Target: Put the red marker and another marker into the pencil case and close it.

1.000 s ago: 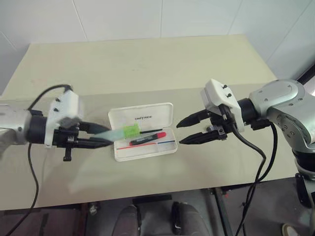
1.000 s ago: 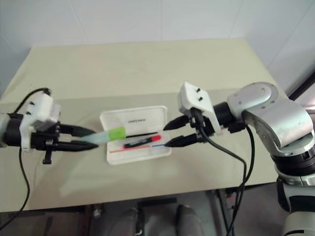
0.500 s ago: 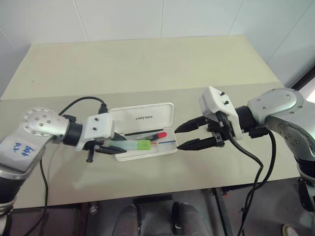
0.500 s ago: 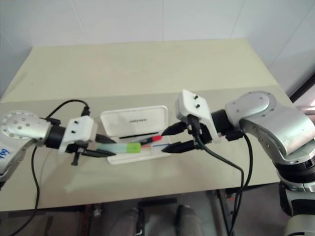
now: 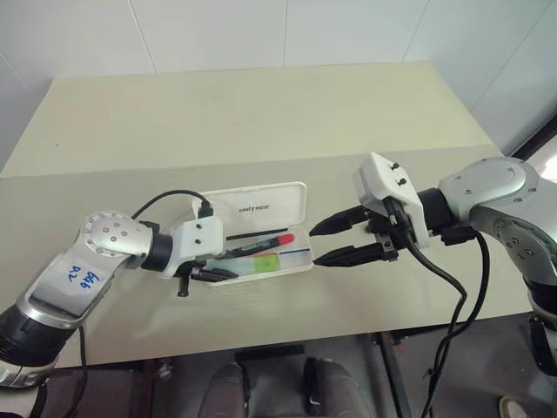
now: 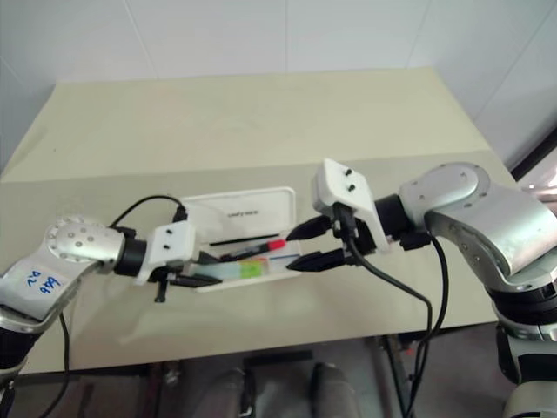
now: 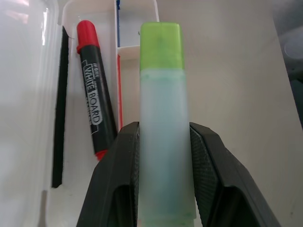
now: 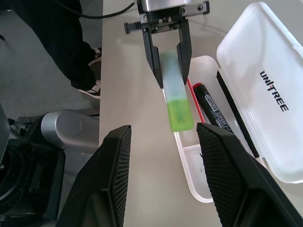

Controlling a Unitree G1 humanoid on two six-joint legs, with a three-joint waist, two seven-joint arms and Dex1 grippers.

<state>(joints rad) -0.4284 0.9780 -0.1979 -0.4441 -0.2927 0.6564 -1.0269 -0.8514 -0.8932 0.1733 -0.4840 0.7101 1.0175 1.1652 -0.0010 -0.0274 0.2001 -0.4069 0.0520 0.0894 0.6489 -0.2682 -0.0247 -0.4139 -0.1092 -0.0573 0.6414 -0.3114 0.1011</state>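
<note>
Now the green-capped marker (image 7: 163, 118) is being held by the left gripper (image 7: 163, 156) over the open pencil case (image 5: 261, 205) beside the red marker (image 7: 94, 111) — release being called for next — while the right gripper (image 5: 320, 244) is hovering empty, jaws apart.

Pencil case (image 5: 261, 231): lies open near the middle of the bench (image 5: 261, 113), lid folded back on the far side, tray on the near side. Red marker (image 5: 261, 239): in the tray, lengthwise, toward the lid. Another marker (image 5: 252, 263): over the tray's near edge (whether it touches, cannot tell), clamped in the left tool (image 5: 218, 272), which is at the case's left end. Right tool (image 5: 319, 244): just beside the case's right end, its fingers spread apart.
</note>
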